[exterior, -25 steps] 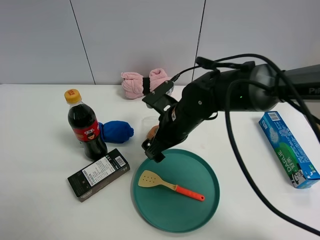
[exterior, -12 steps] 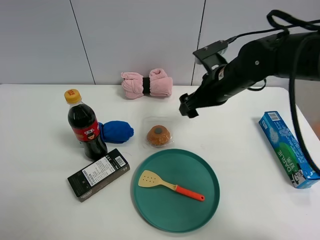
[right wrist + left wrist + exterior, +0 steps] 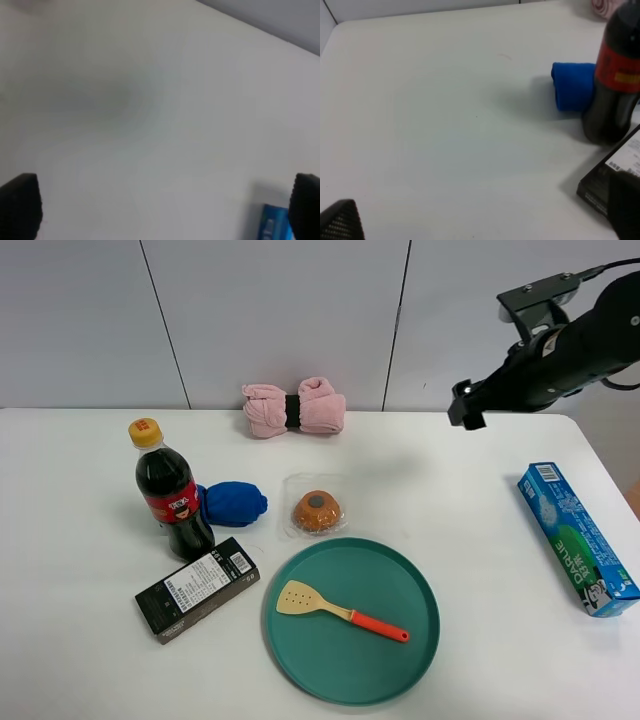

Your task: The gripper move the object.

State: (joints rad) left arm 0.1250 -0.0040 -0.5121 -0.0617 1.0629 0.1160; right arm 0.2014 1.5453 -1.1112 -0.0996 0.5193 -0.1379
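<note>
The toy spatula [image 3: 340, 610], with a tan slotted blade and an orange-red handle, lies on the teal plate [image 3: 400, 570] at the table's front middle. My right gripper [image 3: 465, 405] is high at the back right, far from the spatula. In the right wrist view the right gripper [image 3: 165, 205] is open and empty over bare white table. In the left wrist view my left gripper [image 3: 482, 215] is open and empty, high over the table's left part. The left arm does not show in the exterior view.
A cola bottle [image 3: 172, 490], a blue cloth [image 3: 235, 503] and a black box [image 3: 197, 588] stand left of the plate. A round packaged item [image 3: 317, 510] lies just behind the plate. A pink rolled cloth [image 3: 295, 407] is at the back. A blue carton [image 3: 577, 537] lies at the right.
My right arm has pulled back from over the plate's rear edge, up and to the back right. The spatula and the other things have not moved.
</note>
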